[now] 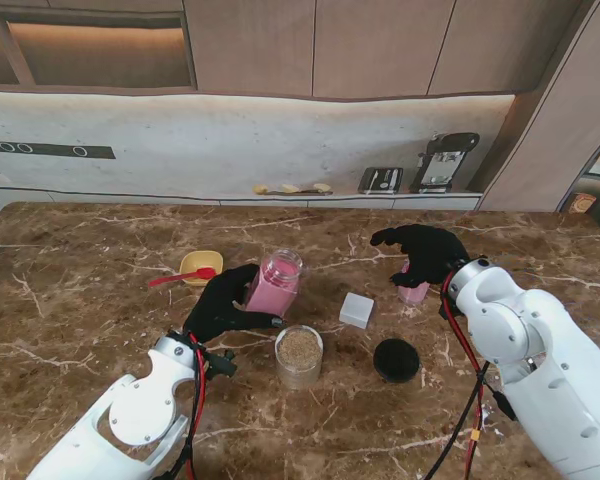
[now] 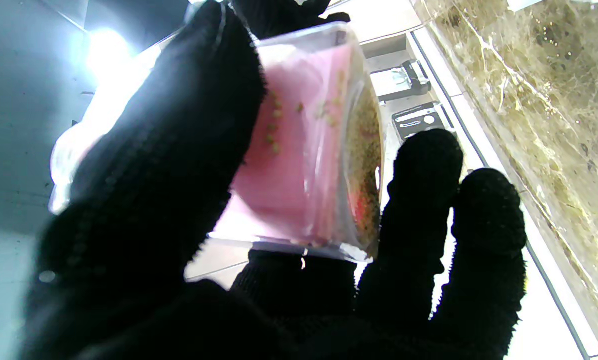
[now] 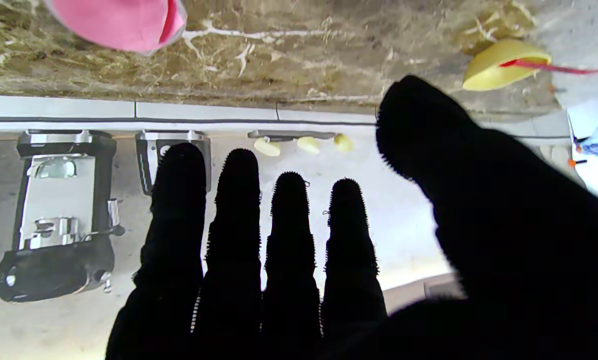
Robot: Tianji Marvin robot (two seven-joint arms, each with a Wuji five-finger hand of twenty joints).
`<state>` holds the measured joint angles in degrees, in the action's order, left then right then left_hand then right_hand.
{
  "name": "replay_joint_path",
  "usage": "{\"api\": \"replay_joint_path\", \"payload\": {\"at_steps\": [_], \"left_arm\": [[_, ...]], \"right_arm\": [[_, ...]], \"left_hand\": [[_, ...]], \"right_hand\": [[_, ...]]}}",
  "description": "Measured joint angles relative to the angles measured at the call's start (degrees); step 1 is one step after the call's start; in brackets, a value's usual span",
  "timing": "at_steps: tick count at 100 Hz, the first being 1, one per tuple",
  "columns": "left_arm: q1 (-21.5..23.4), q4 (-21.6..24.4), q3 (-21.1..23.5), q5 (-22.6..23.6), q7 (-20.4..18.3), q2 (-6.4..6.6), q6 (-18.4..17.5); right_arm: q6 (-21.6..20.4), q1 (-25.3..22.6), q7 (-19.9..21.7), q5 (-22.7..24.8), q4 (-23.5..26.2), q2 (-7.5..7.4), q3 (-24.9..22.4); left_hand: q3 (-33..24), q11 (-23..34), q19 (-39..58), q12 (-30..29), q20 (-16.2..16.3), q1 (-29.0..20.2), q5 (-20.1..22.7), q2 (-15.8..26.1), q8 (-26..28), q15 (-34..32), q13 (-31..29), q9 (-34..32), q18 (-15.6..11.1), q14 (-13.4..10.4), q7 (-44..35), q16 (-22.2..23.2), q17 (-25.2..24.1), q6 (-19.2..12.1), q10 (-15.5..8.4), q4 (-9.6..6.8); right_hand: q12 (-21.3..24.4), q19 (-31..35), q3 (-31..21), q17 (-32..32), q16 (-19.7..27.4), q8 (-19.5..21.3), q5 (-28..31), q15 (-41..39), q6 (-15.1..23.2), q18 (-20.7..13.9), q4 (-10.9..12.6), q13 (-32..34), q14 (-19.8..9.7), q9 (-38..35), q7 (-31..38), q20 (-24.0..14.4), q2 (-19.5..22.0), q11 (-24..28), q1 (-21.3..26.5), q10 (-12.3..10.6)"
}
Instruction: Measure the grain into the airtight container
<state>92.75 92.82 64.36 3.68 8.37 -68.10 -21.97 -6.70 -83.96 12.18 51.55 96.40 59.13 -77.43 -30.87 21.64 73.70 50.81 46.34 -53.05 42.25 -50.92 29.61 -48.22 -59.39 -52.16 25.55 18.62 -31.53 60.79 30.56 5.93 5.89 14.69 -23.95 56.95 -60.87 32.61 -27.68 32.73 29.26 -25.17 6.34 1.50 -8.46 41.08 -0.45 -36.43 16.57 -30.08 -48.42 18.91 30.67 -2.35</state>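
Note:
My left hand [image 1: 223, 302] is shut on a clear jar with a pink lining [image 1: 274, 284], held upright well above the table. In the left wrist view the jar [image 2: 304, 150] shows a few grains stuck to its wall and a brownish layer at one end. Nearer to me and to the right stands a round clear container [image 1: 299, 355] filled with grain, its top uncovered. A black round lid [image 1: 396, 360] lies to its right. My right hand [image 1: 421, 250] is open, fingers straight [image 3: 234, 210], hovering over a small pink cup [image 1: 413, 292].
A yellow bowl [image 1: 201, 266] with a red spoon [image 1: 180, 277] sits left of the jar. A small white box [image 1: 357, 310] lies between the jar and the lid. Appliances [image 1: 444, 160] stand on the ledge behind the marble table [image 1: 80, 310].

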Motion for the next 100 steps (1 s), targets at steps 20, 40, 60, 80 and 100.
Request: {"api": "replay_joint_path", "payload": {"at_steps": [20,40,60,80,100], "left_arm": [[0.48,0.02,0.3,-0.03,0.39,-0.02,-1.02],[0.56,0.03,0.49,0.05,0.36,-0.01,-1.55],[0.55,0.01,0.64,0.43,0.42,0.0,-2.44],[0.78,0.0,1.2,0.56,0.38,0.01,-2.79],[1.41,0.2,1.64,0.76,0.23,0.13,-2.85]], "right_arm": [[2.53,-0.47,1.86,1.99,1.11,0.04,3.15],[4.13,-0.93,3.19,8.15,2.95,-0.26,5.86],[5.78,-0.07,5.64,8.48,3.33,-0.58,9.69],[7.7,2.56,5.41,11.3,0.42,-0.69,14.69],[10.36,4.88,3.82,12.64,-4.07,-0.69,18.85]], "left_hand": [[0.0,0.0,0.0,-0.07,0.0,0.0,0.0,0.0,0.0,0.0,0.0,0.0,0.0,0.0,0.0,0.0,-0.01,0.0,0.0,0.0],[0.0,0.0,0.0,-0.34,0.0,0.0,0.0,0.0,0.0,0.0,0.0,0.0,0.0,0.0,0.0,0.0,-0.01,0.0,0.0,0.0],[0.0,0.0,0.0,-0.35,0.0,0.0,0.0,0.0,0.0,0.0,0.0,0.0,0.0,0.0,0.0,0.0,-0.01,0.0,0.0,0.0],[0.0,0.0,0.01,-0.36,0.0,0.0,0.0,0.0,-0.01,0.0,0.0,0.0,0.0,0.0,0.0,0.0,-0.01,0.0,0.0,0.0],[0.0,0.0,0.01,-0.37,0.0,0.0,0.01,0.0,-0.01,0.0,0.0,0.0,0.0,0.0,0.0,0.0,-0.01,0.0,0.0,0.0]], "right_hand": [[0.0,1.01,-0.07,0.59,-0.59,-0.62,-0.32,-0.48,-1.93,0.0,0.0,0.03,0.0,0.04,-0.3,0.74,-0.55,-0.14,-0.78,0.33],[0.0,1.03,-0.08,0.37,-0.59,-1.82,-1.18,-0.42,-2.77,-0.05,-0.01,0.03,0.0,0.87,-1.49,1.47,-0.61,-0.81,-1.8,0.34],[0.0,1.03,-0.05,-1.16,-0.6,-2.72,-2.65,-0.03,-2.85,-0.18,-0.03,-0.15,0.0,2.7,-3.19,2.17,-1.02,-0.49,-3.61,0.34],[0.0,0.21,-0.04,-3.19,-0.5,-4.03,-4.86,2.48,-3.5,-0.61,-0.04,-2.64,-0.01,5.65,-4.47,2.97,-1.08,-1.9,-4.26,0.35],[0.0,-1.27,-0.02,-4.61,-0.34,-4.75,-6.23,5.17,-4.32,-0.64,-0.05,-5.56,0.51,9.16,-5.27,3.6,-1.2,-2.29,-6.69,0.76]]}}
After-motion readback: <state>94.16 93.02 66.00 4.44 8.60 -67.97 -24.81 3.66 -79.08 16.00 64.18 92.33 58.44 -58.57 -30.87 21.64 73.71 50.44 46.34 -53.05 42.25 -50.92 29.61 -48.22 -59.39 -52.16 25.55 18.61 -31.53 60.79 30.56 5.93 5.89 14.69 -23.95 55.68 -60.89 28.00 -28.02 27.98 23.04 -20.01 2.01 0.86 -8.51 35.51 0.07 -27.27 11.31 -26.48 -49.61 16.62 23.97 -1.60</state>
